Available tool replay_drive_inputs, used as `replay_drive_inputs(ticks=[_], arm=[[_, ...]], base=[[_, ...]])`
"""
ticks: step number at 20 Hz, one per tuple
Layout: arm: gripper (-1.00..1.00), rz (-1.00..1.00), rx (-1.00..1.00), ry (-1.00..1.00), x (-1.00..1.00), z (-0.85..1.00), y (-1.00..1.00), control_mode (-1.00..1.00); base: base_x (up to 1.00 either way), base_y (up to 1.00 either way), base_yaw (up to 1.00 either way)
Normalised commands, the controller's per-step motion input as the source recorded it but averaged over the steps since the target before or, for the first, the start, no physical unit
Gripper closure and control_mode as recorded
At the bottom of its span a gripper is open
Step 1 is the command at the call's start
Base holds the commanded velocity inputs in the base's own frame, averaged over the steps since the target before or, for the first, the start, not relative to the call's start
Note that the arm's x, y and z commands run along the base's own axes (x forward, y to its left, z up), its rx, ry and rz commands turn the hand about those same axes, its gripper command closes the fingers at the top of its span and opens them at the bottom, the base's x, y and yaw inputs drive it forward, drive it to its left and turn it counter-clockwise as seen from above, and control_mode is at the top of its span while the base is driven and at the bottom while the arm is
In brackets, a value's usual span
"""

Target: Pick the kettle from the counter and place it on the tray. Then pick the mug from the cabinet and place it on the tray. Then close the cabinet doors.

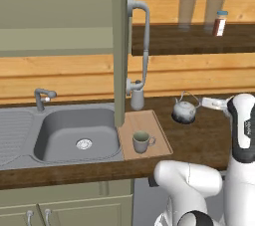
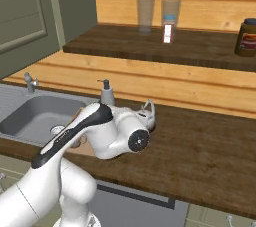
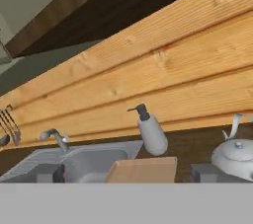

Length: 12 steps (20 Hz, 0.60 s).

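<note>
At the centre right of the left base frame, your kettle (image 1: 185, 110) stands on the bench (image 1: 204, 140), just right of the tray (image 1: 154, 138). A mug (image 1: 142, 142) sits upright on the tray. Your end effector (image 3: 126, 172) is spread wide, holding nothing, with the soap dispenser (image 3: 150, 131) ahead.

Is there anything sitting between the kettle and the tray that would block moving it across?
Nothing visible does. The kettle stands on bare counter just right of the tray. A mug already sits on the tray's near part, and the soap dispenser stands behind it, both off the direct line.
</note>
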Motion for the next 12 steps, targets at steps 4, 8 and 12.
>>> replay_drive_inputs(ticks=[4, 8, 12], arm=[[-1.0, -0.22, 0.01, 0.41, -0.06, -0.07, -0.7, -1.0], [-1.0, -0.1, 0.09, 0.24, -0.2, -0.31, -0.53, -1.0], [-1.0, -0.02, 0.09, 0.19, -0.02, -0.16, -0.27, -1.0]], base=[[0.0, 0.0, 0.0], [0.0, 0.0, 0.0], [0.0, 0.0, 0.0]])
